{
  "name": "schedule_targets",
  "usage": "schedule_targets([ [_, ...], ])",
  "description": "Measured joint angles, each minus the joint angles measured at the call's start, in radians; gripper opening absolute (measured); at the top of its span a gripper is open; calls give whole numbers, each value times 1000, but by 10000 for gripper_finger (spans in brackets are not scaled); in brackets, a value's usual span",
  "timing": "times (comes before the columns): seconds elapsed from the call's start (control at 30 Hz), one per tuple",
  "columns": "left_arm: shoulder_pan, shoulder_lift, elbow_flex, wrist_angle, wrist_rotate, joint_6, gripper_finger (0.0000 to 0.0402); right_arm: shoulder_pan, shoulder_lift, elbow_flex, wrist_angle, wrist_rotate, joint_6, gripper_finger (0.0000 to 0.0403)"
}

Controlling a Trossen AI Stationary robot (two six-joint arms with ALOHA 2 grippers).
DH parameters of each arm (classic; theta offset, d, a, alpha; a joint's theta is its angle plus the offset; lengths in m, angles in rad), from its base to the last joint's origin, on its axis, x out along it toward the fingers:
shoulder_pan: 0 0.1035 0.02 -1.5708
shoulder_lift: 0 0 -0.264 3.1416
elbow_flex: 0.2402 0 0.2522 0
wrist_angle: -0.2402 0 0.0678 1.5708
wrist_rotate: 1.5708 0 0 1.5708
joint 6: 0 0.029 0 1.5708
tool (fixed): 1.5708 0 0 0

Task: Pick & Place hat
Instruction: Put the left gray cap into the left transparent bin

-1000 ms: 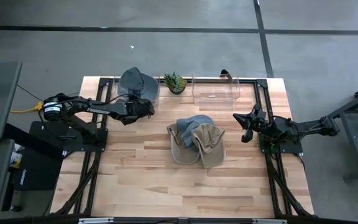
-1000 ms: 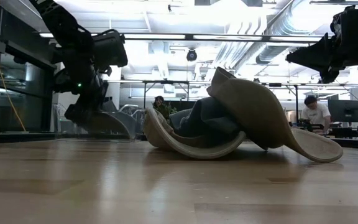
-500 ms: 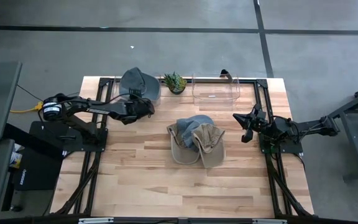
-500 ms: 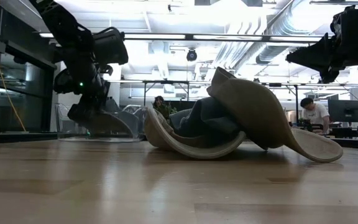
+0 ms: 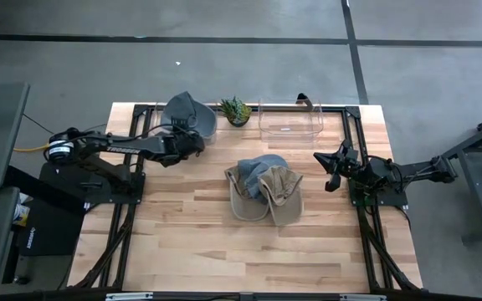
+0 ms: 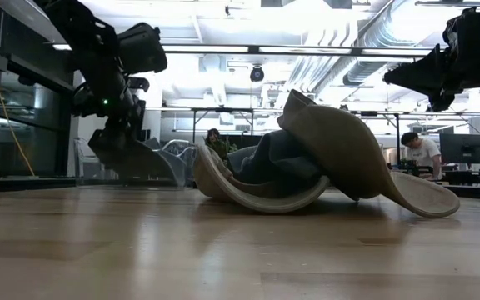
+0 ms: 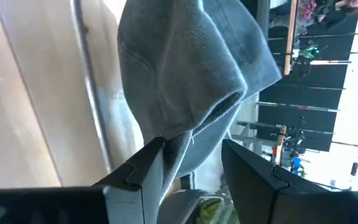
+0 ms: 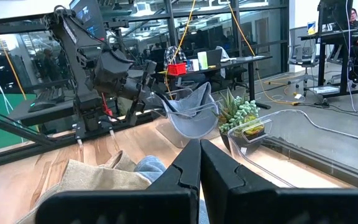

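From above, the left hand (image 5: 197,140) reached toward the far-left part of the table (image 5: 182,242), beside a grey hat (image 5: 187,110) that sat in a clear bin (image 5: 159,117) at the far edge. A small potted plant (image 5: 236,109) stood just right of it, and a second clear bin (image 5: 291,119) lay farther right with no hat in it. In the middle of the table, a pile of hats (image 5: 264,190), tan and blue-grey, waited. The right hand (image 5: 331,171) hung over the right side, well apart from the pile.

At table height, the left hand (image 6: 127,133) hovered low at the far left over the grey hat (image 6: 144,162), while the pile (image 6: 323,158) filled the centre.

The left wrist view showed grey hat (image 7: 185,81) fabric between the parted fingers (image 7: 148,168); whether they gripped it or had let go could not be told.

The right wrist view showed the right hand's fingers (image 8: 185,171) clenched on nothing.

By my reading, one hat was at its bin, nearly or just placed; those in the pile remained.
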Motion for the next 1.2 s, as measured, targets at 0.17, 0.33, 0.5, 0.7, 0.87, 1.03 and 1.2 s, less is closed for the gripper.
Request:
schedule_targets([
  [0.17,0,-20,0,-4,-3,1,149,0,0,0,0,0,0,0],
  [0.33,0,-32,0,-4,35,-3,149,0,0,0,0,0,0,0],
  [0.5,0,-37,6,5,46,-3,149,0,0,0,0,0,0,0],
  [0.7,0,-73,24,1,43,53,149,0,0,0,0,0,0,0],
  [0.87,0,-100,27,-6,84,68,149,0,0,0,0,0,0,0],
  [1.03,0,-106,27,-43,110,69,149,0,0,0,0,0,0,0],
  [1.2,0,-117,27,-34,98,76,160,0,0,0,0,0,0,0],
])
